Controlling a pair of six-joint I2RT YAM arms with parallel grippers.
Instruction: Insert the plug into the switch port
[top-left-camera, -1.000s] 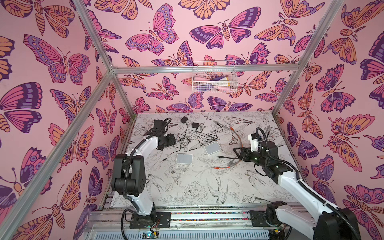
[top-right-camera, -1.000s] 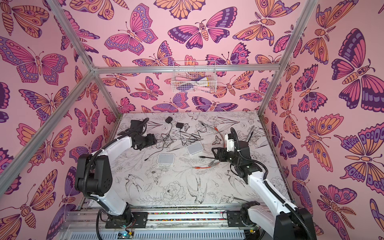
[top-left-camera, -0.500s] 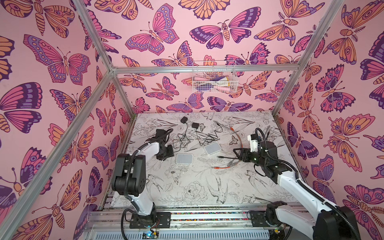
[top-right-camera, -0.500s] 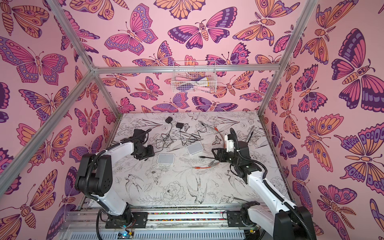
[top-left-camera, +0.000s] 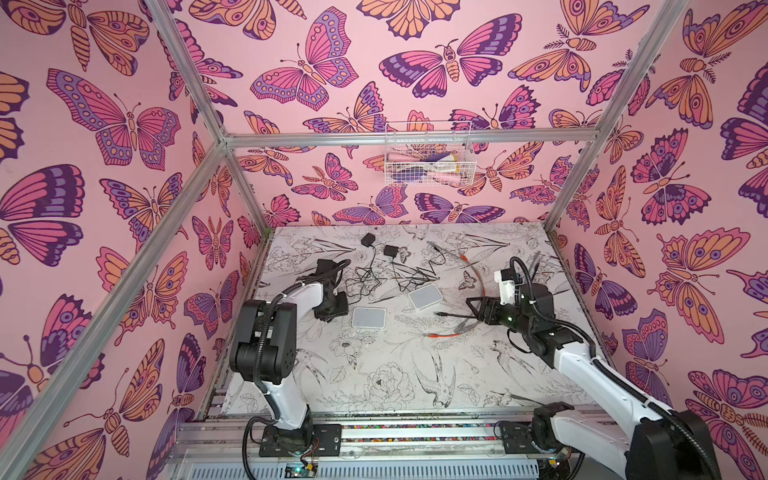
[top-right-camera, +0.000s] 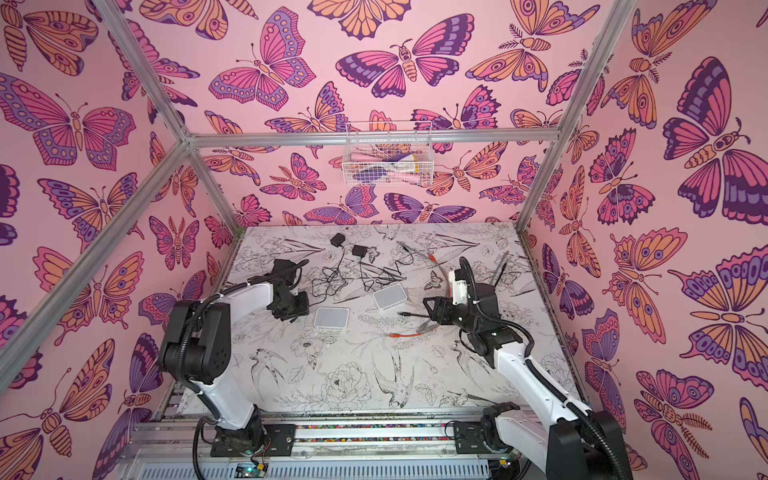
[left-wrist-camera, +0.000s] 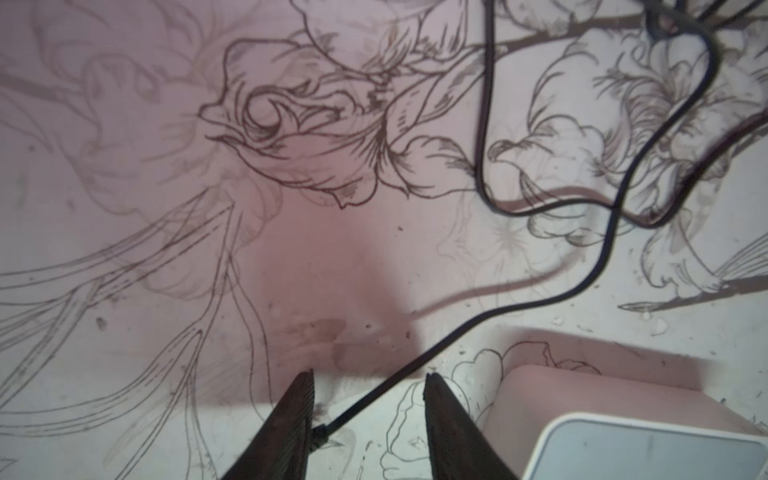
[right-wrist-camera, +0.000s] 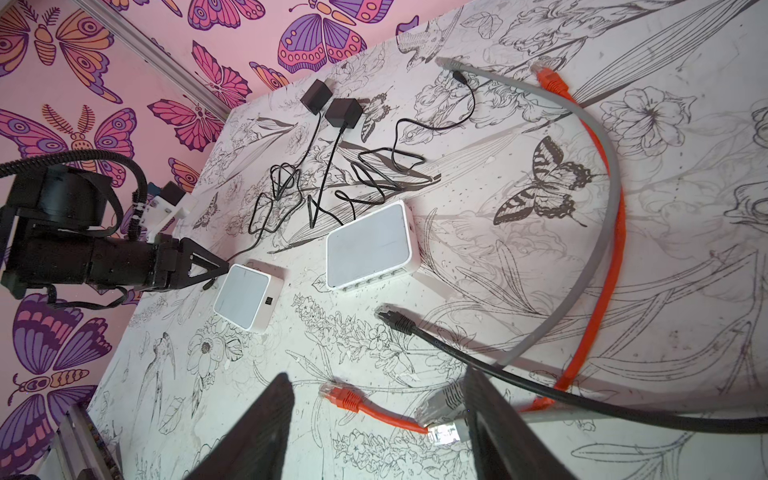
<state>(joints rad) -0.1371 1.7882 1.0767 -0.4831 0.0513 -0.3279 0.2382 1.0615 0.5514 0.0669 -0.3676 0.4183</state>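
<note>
A white switch (right-wrist-camera: 368, 245) lies mid-table with a row of ports along one side; it shows in both top views (top-left-camera: 425, 298) (top-right-camera: 388, 296). A second white box (left-wrist-camera: 644, 449) (top-left-camera: 368, 318) sits beside my left gripper (left-wrist-camera: 368, 376) (top-left-camera: 331, 312). The jaws stand apart, low over the table. A thin black cord (left-wrist-camera: 519, 305) runs between them, and its small plug end (left-wrist-camera: 320, 434) lies against one finger. My right gripper (right-wrist-camera: 376, 374) (top-left-camera: 471, 311) is open and holds nothing. It hangs above an orange network plug (right-wrist-camera: 345, 397) and a grey one (right-wrist-camera: 442, 399).
A black network cable (right-wrist-camera: 457, 353) ends in a plug pointing toward the switch. Long orange (right-wrist-camera: 615, 249) and grey (right-wrist-camera: 598, 166) cables arc to the far side. Two black power adapters (right-wrist-camera: 316, 97) (right-wrist-camera: 343, 112) and their tangled cords (right-wrist-camera: 291, 195) lie behind the boxes.
My left gripper has come forward and down from the cord tangle to beside the second white box, and its jaws have narrowed around the thin cord. The right arm has barely moved.
</note>
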